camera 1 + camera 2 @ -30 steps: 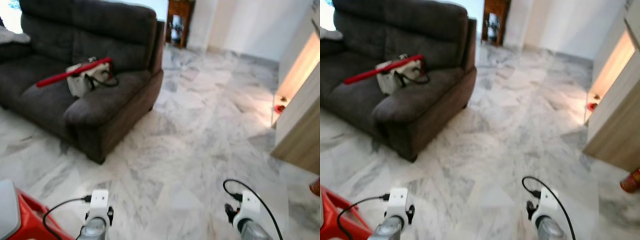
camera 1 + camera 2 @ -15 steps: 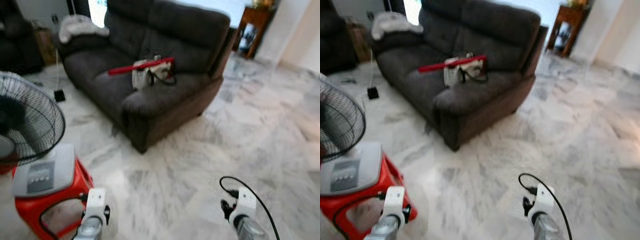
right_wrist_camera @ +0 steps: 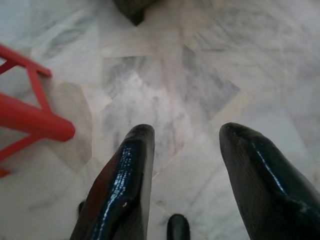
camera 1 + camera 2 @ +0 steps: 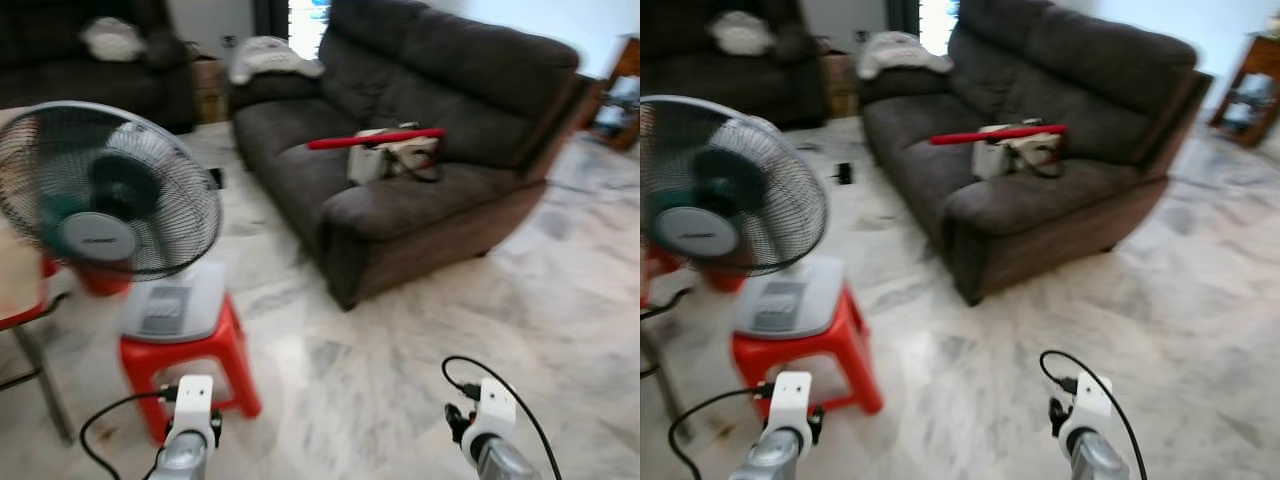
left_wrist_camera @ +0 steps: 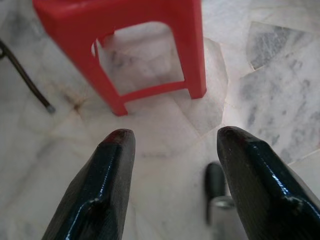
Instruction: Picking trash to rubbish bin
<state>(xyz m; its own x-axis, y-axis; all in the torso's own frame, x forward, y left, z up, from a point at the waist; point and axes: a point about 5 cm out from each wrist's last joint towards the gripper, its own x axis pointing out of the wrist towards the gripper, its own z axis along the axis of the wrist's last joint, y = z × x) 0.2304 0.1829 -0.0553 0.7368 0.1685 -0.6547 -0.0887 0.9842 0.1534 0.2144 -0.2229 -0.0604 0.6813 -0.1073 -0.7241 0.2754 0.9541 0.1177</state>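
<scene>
Marble floor lies bare under both grippers, the left gripper (image 5: 170,150) and right gripper (image 3: 182,145) carried low with fingers spread and holding nothing; red stool (image 4: 190,350) just ahead of the left; no trash or bin visible, apparently searching.

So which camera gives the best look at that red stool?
The left eye view: it shows the whole stool carrying the fan. The right eye view shows much the same. The left wrist view shows its legs close up past the open left claw; the right wrist view, one corner.
</scene>
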